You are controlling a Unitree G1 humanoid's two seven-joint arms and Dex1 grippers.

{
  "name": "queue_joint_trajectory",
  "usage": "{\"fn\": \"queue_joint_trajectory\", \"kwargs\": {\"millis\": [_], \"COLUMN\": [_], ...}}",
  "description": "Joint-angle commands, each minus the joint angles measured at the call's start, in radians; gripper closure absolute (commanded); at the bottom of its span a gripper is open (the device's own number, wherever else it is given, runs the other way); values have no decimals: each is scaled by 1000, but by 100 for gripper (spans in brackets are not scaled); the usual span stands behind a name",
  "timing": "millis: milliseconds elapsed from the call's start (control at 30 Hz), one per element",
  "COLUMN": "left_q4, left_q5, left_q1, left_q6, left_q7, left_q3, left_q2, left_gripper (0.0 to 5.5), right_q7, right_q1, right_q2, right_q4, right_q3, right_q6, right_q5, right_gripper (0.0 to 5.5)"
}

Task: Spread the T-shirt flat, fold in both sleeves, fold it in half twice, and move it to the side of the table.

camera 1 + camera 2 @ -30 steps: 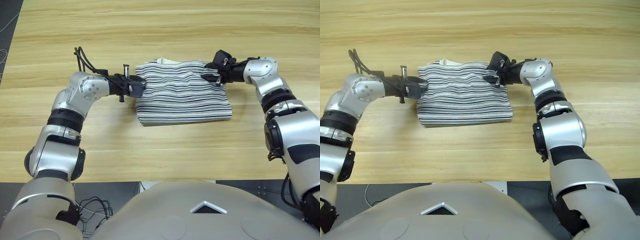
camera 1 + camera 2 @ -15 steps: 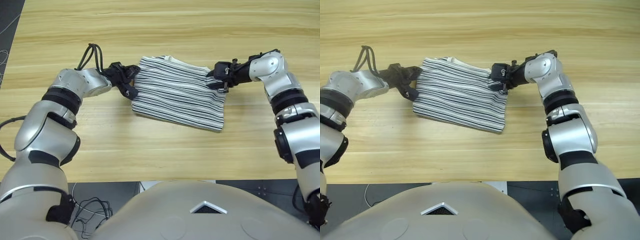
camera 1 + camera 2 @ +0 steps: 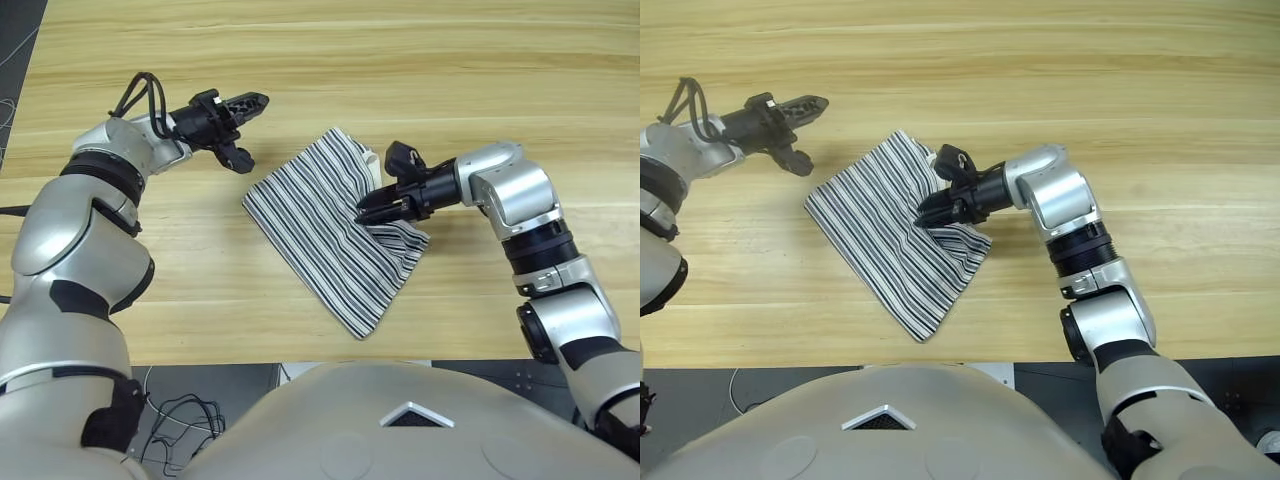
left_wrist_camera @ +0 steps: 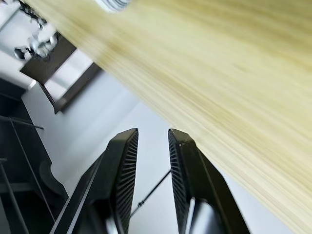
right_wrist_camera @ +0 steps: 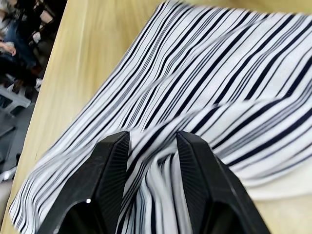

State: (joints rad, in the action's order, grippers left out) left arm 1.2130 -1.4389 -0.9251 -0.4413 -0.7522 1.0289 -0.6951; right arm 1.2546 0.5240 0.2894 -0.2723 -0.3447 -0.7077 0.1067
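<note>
The folded black-and-white striped T-shirt point(image 3: 320, 235) lay flat on the light wooden table point(image 3: 450, 60), turned cornerwise so that one corner pointed toward the table's near edge and another toward its far side. A strip of plain cream fabric showed at the T-shirt's far corner. The right gripper point(image 3: 366, 212) sat on the T-shirt's right-hand edge, its two black ribbed fingers point(image 5: 113, 161) pinching a raised fold of striped cloth between them, and the cloth bunched into wrinkles just beside that grip. The left gripper point(image 3: 252, 98) hung to the T-shirt's far left, apart from the cloth and touching none of it; its fingers point(image 4: 126, 165) stood a little apart, parallel, with nothing between them.
</note>
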Motion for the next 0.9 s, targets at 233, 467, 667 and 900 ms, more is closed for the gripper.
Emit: {"fn": "queue_joint_trajectory", "kwargs": {"millis": [233, 467, 667, 900], "left_q4": [14, 23, 40, 43], "left_q5": [131, 169, 176, 191], "left_q1": [-70, -71, -64, -49], "left_q6": [-59, -62, -61, -63], "left_q7": [43, 75, 76, 77], "left_q3": [-83, -93, -83, -86], "left_q2": [-133, -91, -69, -36], "left_gripper": [436, 436, 436, 436], "right_q7": [87, -38, -106, -205], "right_q1": [55, 164, 231, 339], "right_q2": [306, 116, -59, -210], "right_q4": [370, 24, -346, -838], "right_q3": [-21, -69, -113, -75], "right_q6": [-86, 203, 443, 653], "right_q5": [44, -15, -88, -157], "right_gripper": [373, 373, 373, 373]}}
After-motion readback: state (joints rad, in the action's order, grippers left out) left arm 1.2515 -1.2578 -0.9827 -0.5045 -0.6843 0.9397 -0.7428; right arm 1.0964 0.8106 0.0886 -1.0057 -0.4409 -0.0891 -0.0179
